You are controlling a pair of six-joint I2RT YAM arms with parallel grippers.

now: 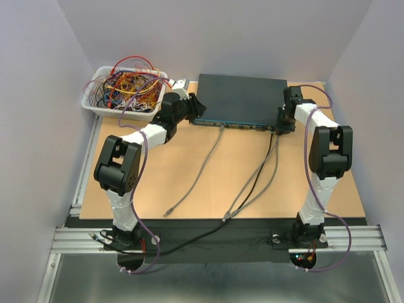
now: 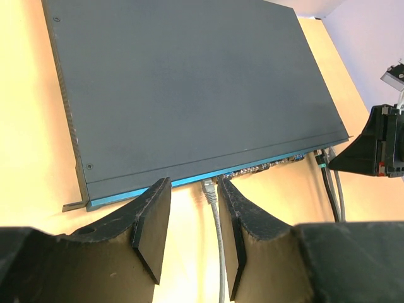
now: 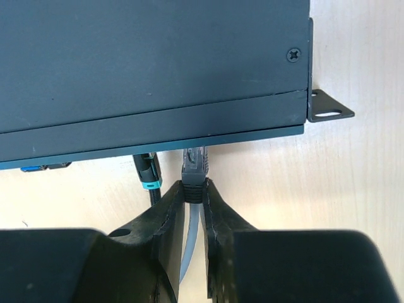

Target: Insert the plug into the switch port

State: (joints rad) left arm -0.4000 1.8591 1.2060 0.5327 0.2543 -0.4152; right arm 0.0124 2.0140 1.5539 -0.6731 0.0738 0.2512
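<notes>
The switch (image 1: 243, 98) lies flat at the far middle of the bench (image 1: 189, 183), just right of a white tray (image 1: 120, 112) heaped with loose wires. It is a wide, low box with a plain, matt dark grey-blue lid. Its teal front edge (image 2: 189, 180) faces the arms and carries the row of ports. In the right wrist view a cross-head screw (image 3: 293, 55) sits near the lid's corner, and a pierced mounting ear (image 3: 328, 110) juts from the side. Any marking along the port row is too small to read.

The right pincer (image 3: 193, 192) is clamped on the plug (image 3: 194, 165) at its rear boot, at the right end of the front edge. The plug's nose goes under the lid's overhang, so I cannot tell whether it is fully home. Just to its left a black cable (image 3: 146, 170) with a teal band enters the next port.

The left pincer (image 2: 194, 189) hangs at the left part of the front edge with its fingers well apart (nothing gripped). A grey cable (image 2: 218, 240) runs between them up to a port.
</notes>
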